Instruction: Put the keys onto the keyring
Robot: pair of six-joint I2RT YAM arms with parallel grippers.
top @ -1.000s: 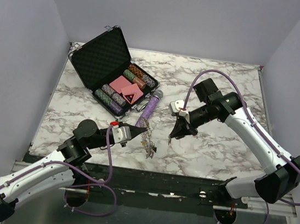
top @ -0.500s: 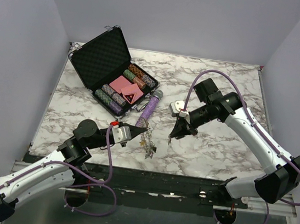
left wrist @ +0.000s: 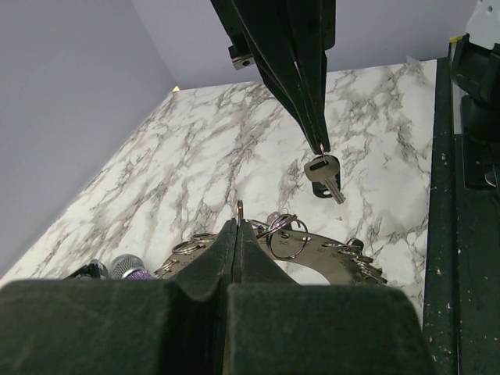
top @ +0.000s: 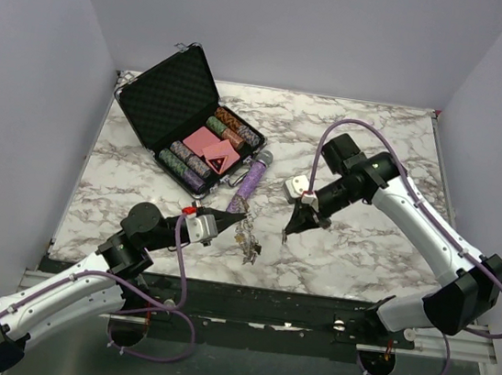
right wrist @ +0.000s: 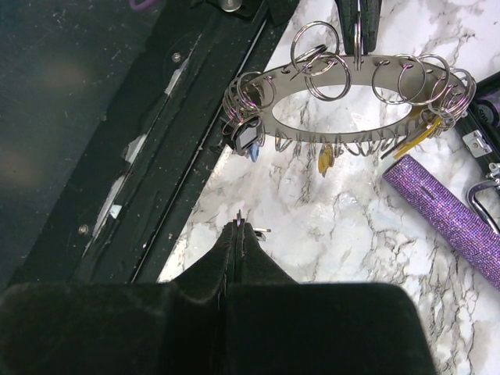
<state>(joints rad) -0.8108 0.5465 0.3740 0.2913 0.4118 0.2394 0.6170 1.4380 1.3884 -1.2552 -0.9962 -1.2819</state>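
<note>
left arm stretched level, left claw (top: 240, 216) nipped tight on keyring (right wrist: 394, 72) | right arm angled downward, right claw (top: 290, 231) pinching key (left wrist: 323, 173)

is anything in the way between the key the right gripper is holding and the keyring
Nothing visible. The key hangs from the shut right gripper, a little apart from the keyring pinched by the left gripper. Only bare marble tabletop shows behind the gap. The purple glitter tube lies off to one side.
</note>
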